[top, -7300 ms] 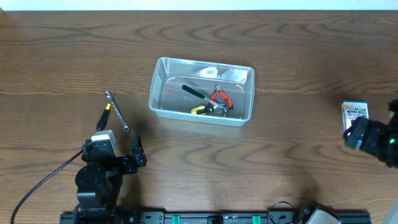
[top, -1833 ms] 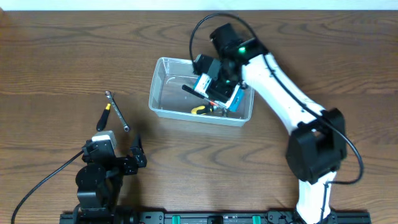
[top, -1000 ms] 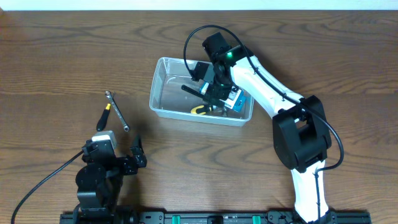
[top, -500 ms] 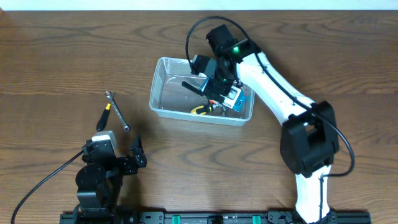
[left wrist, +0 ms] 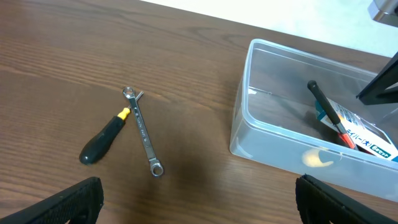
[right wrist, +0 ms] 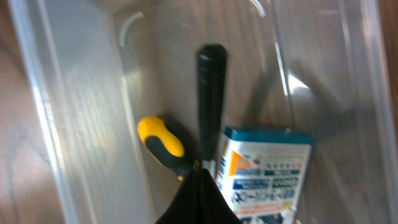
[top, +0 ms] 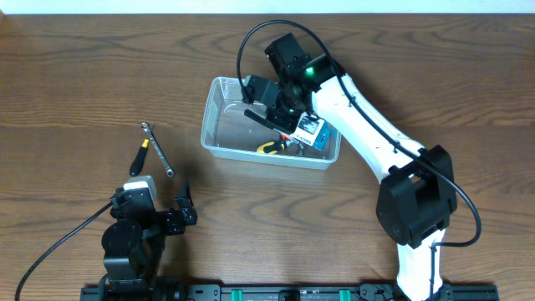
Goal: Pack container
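The container (top: 216,125), a clear tub, sits mid-table and shows in the left wrist view (left wrist: 244,118) and the right wrist view (right wrist: 68,93). Inside lie a blue-and-white box (top: 311,128) (right wrist: 264,165) (left wrist: 364,135), a black-handled tool (top: 259,119) (right wrist: 211,87), a yellow-handled tool (top: 269,147) (right wrist: 160,140) and red-handled pliers (left wrist: 341,127). My right gripper (top: 280,107) (right wrist: 199,177) hangs over the tub's inside, shut with nothing between its fingers, just beside the box's left edge. My left gripper (top: 153,208) (left wrist: 202,205) rests near the front left, open and empty.
A silver wrench (top: 157,149) (left wrist: 143,130) and a black screwdriver with a yellow collar (top: 139,157) (left wrist: 102,137) lie on the wood left of the container, ahead of my left gripper. The white right arm (top: 368,117) reaches across from the front right.
My right gripper has shut from wide open and moved down and toward the far left. The box stays lying in the container. The left arm has not moved.
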Motion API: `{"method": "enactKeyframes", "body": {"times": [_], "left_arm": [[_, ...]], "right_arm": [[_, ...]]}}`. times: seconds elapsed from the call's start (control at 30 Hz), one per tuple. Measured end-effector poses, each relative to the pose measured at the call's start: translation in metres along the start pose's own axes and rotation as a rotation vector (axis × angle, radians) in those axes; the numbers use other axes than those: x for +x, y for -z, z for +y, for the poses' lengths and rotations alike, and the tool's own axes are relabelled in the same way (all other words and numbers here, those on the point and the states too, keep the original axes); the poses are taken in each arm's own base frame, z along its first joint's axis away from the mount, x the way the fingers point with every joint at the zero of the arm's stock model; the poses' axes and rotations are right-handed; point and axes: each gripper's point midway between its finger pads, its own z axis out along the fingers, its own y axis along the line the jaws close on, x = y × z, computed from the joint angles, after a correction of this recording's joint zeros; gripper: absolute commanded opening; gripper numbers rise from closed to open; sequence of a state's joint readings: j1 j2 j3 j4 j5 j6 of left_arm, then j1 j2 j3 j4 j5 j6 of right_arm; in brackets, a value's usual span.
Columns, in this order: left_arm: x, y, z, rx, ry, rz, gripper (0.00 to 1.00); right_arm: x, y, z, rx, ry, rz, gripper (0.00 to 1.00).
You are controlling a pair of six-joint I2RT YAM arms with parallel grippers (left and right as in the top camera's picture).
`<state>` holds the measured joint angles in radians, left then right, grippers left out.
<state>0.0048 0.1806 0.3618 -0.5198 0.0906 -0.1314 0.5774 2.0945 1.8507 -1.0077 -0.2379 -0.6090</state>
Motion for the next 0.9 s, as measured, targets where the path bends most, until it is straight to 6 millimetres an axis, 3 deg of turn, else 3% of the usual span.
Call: {"method": "enactKeyframes", "body": {"times": [0.37,0.7,0.9], "left_arm": [[0.0,0.0,0.0,0.0,0.0,0.0,0.98],[0.0,0.0,0.0,0.0,0.0,0.0,0.98],[0.0,0.0,0.0,0.0,0.0,0.0,0.98]], "right_arm": [[-0.006,-0.009,0.024,-0.067,0.026,0.006,0.01],[0.002,-0.049,0.022,-0.099,0.009,0.042,0.01],[0.022,-0.086,0.003,-0.041,-0.113,0.119,0.01]]}}
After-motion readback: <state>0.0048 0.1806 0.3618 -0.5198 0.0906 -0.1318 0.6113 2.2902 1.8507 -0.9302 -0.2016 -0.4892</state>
